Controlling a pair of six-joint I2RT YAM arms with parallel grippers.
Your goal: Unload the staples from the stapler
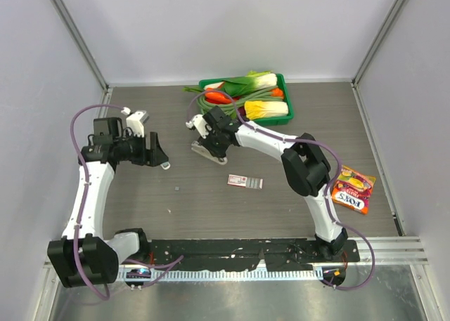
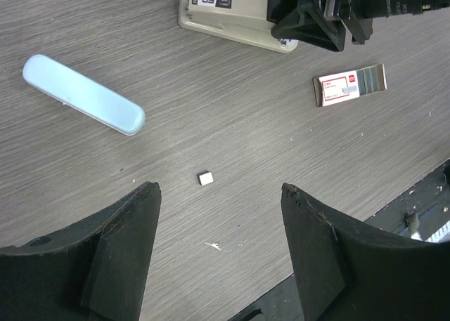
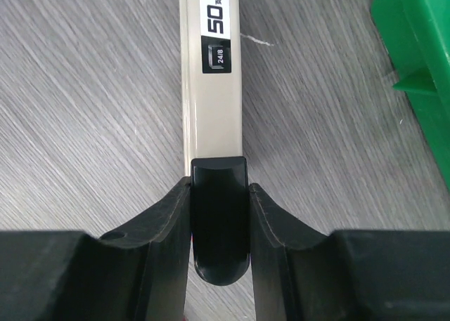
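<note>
Right gripper (image 3: pixel 219 189) clamps the stapler (image 3: pixel 211 114) by its black end, long axis straight ahead; left gripper (image 2: pixel 218 193) gapes.

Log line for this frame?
left gripper open, holding nothing | right gripper shut on beige stapler at its black rear end | white bit lying loose

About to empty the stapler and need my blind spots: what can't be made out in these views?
- Staples in the stapler: none visible in any view; only the outside of the stapler shows.
- Its black end: right wrist view, partly covered by the right gripper clamped on it.
- Small white piece: left wrist view, too small to identify.
- Red-and-white packet: print too small to read.
- Pale blue bar: left wrist view; what it is, unclear.
</note>
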